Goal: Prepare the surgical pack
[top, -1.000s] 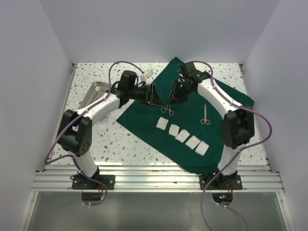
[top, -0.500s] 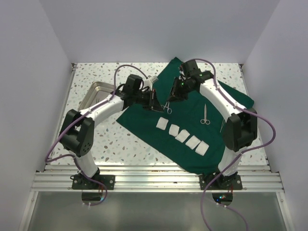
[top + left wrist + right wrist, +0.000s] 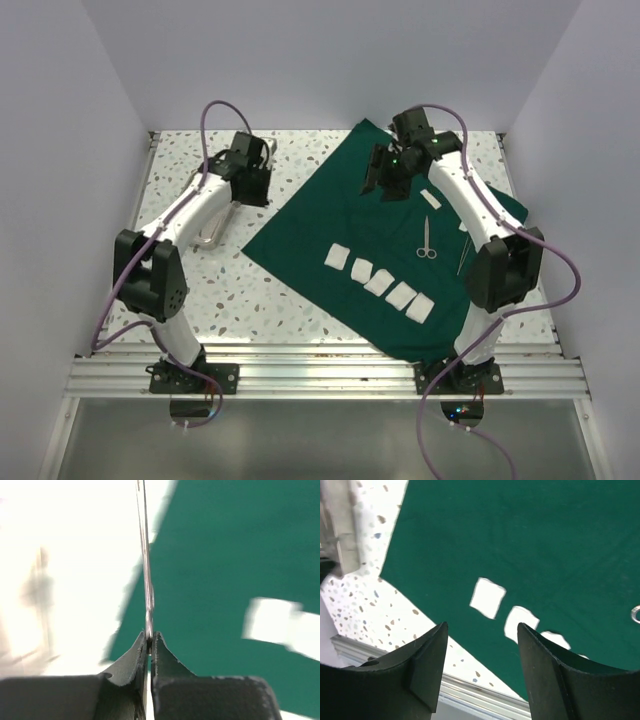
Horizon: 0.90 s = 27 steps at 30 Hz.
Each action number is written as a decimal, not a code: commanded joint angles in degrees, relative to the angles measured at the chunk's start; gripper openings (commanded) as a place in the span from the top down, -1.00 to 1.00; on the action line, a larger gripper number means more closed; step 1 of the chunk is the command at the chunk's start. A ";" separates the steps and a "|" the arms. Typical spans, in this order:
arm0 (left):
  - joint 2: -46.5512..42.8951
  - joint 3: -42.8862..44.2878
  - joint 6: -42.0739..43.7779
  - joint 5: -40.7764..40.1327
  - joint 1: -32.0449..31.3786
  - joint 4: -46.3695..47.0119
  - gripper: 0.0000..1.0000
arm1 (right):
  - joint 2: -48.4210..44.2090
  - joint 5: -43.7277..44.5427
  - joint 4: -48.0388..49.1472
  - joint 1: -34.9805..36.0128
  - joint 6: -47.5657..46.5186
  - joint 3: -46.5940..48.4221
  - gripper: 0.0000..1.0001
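Left gripper (image 3: 149, 637) over the speckled table (image 3: 230, 290), fingers pinched tight on a thin steel shaft (image 3: 145, 555) (too blurred to name); surgical pack (image 3: 330, 205) lies spread flat, centre-right; right gripper (image 3: 480, 630) hovers above it, fingers wide apart

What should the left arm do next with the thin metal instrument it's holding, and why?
Probably lower the left tool to the metal tray and release: it is shut on the thin metal instrument, left of the green drape, close to the tray. The right tool is open, holding nothing.
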 commanded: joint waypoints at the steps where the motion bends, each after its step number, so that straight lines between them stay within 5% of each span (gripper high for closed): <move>1: -2.25 0.58 9.32 -23.81 3.67 -9.45 1.00 | -0.40 1.54 -3.03 -2.58 -2.92 -1.10 -0.23; 8: 1.61 -5.40 11.88 -31.13 10.44 -5.95 1.00 | -0.14 0.75 -2.32 -5.13 -3.80 -4.71 -0.25; 24: 14.19 -0.31 9.85 -33.86 11.77 -3.75 1.00 | 4.17 1.88 -1.80 -6.80 -5.56 -6.65 -0.26; 27: 13.31 -0.83 9.15 -31.66 11.77 -3.93 0.52 | 6.01 3.98 -2.85 -7.86 -5.83 -5.68 -0.26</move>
